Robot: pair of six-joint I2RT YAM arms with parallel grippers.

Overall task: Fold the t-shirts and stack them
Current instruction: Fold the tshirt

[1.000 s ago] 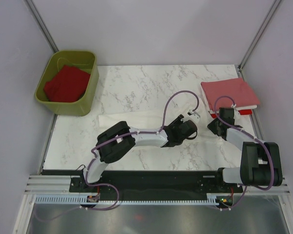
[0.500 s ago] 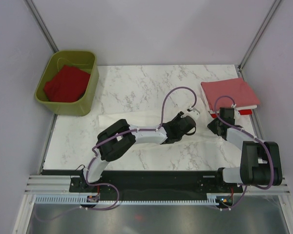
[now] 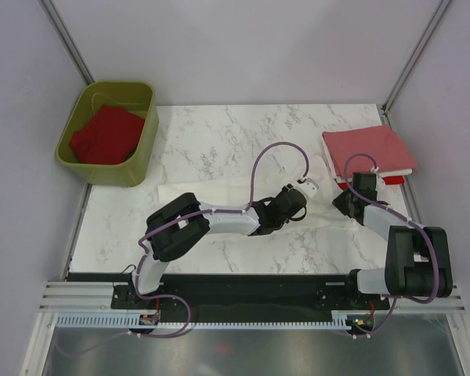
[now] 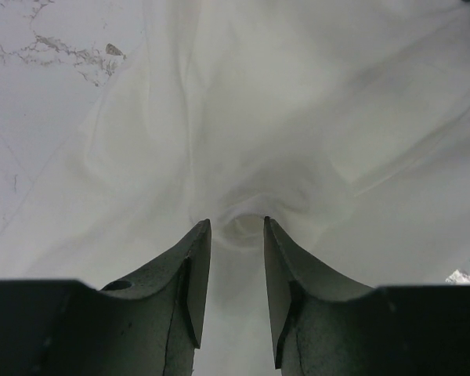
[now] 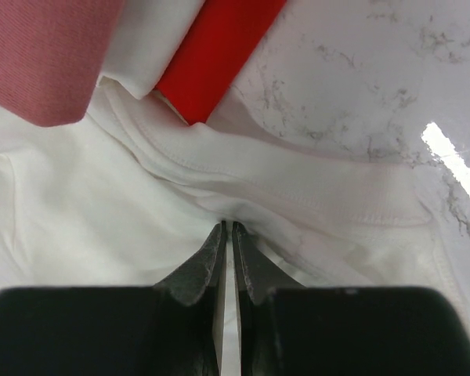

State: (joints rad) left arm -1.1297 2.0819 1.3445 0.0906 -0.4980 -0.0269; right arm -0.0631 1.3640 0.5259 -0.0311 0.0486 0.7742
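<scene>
White t-shirt (image 3: 196, 192): stretched out on the marble table (image 3: 219, 133), right of the olive-green tub (image 3: 145, 149) and nearer the arms.
Left gripper (image 4: 236, 227): part open and empty just above the white cloth, well right of the tub.
Right gripper (image 5: 227, 227): jaws almost together, pinching the shirt's hem at the end farthest from the tub.
Salmon pink t-shirt (image 3: 368, 149): folded, topping a stack across the table from the tub.
Tub: holds a red t-shirt (image 3: 106, 135).
</scene>
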